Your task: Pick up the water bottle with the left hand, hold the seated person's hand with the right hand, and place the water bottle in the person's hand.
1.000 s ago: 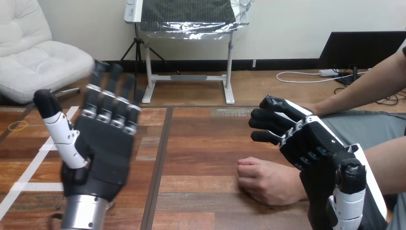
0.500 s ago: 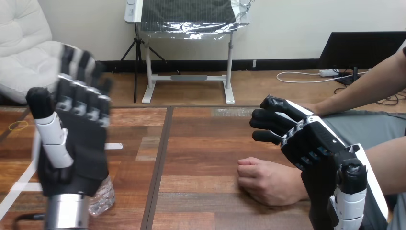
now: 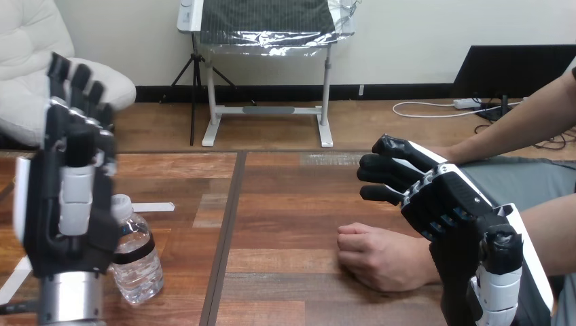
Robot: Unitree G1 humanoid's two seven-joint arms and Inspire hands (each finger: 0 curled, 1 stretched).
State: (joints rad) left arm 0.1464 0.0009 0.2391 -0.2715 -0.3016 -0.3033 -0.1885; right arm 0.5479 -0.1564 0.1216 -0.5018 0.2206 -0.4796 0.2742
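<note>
A clear water bottle (image 3: pixel 136 252) with a white cap and dark label band stands upright on the table at the lower left. My left hand (image 3: pixel 68 197) is raised just left of it and partly in front of it, fingers straight up and open, holding nothing. My right hand (image 3: pixel 441 204) hovers at the right with its fingers half bent and apart, nothing between them. The person's hand (image 3: pixel 380 257) rests as a loose fist on the table, just below and left of my right hand; I cannot tell if they touch. Another forearm of the person (image 3: pixel 523 125) reaches in behind my right hand.
The wooden table (image 3: pixel 292 204) has a dark seam down its middle. White tape strips (image 3: pixel 153 207) lie on its left part, behind the bottle.
My left hand has swung leftward and turned edge-on, uncovering the water bottle that it hid before. The right hand and the person's fist have stayed put.
</note>
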